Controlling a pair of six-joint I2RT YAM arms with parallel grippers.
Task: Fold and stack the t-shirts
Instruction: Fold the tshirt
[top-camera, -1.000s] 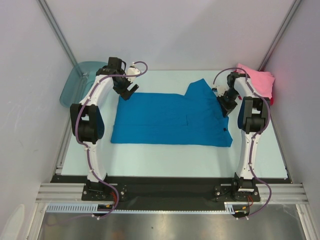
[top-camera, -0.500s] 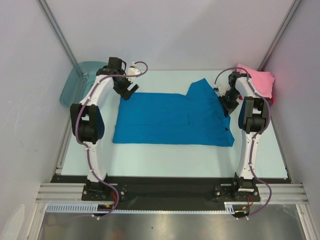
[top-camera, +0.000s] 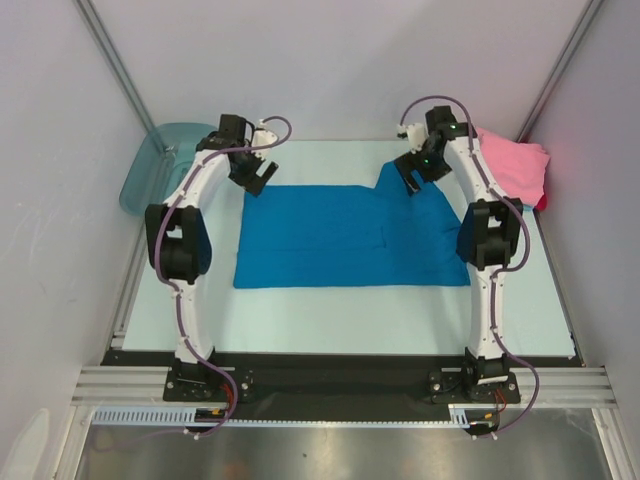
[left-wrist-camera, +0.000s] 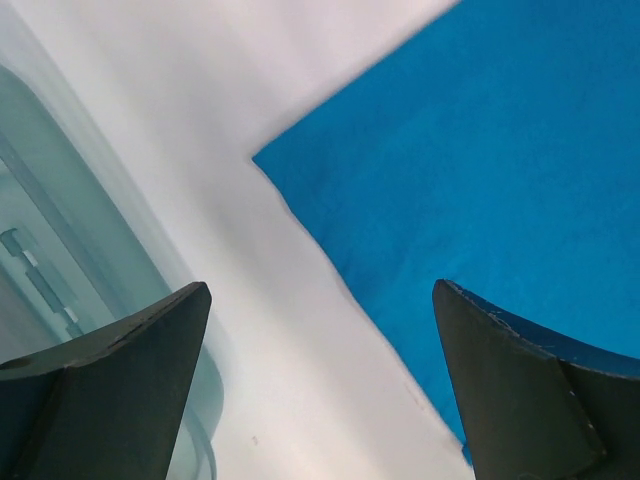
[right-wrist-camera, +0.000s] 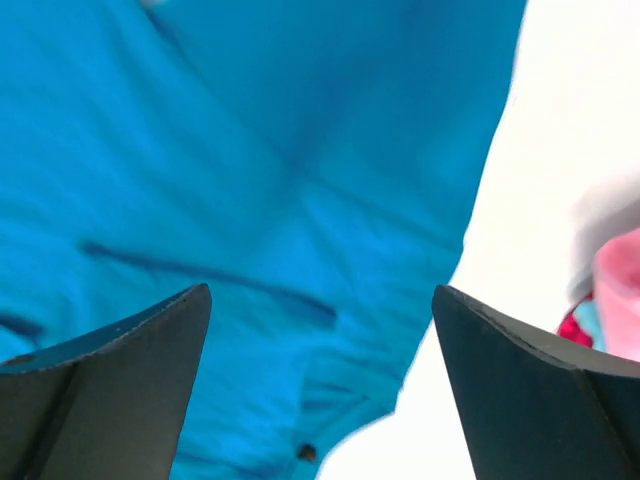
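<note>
A bright blue t-shirt (top-camera: 340, 235) lies spread flat across the middle of the table, one sleeve pointing to the back. My left gripper (top-camera: 255, 176) hovers open over its far left corner; in the left wrist view that corner (left-wrist-camera: 480, 170) shows between the fingers (left-wrist-camera: 120, 380), with nothing gripped. My right gripper (top-camera: 412, 176) hangs open above the back sleeve; the right wrist view looks down on wrinkled blue cloth (right-wrist-camera: 250, 200) below the open gripper (right-wrist-camera: 320, 385). A pink t-shirt (top-camera: 515, 165) lies bunched at the back right, and its edge (right-wrist-camera: 620, 285) shows over a red one.
A translucent teal tub (top-camera: 155, 160) leans at the back left corner, close to the left gripper, and it also shows as the tub (left-wrist-camera: 60, 240) in the left wrist view. White walls with metal posts close in the table on three sides.
The right gripper has opened, let go of the blue t-shirt's right side and swung up and back-left over the sleeve. The shirt has slid slightly right. The left gripper has barely moved.
</note>
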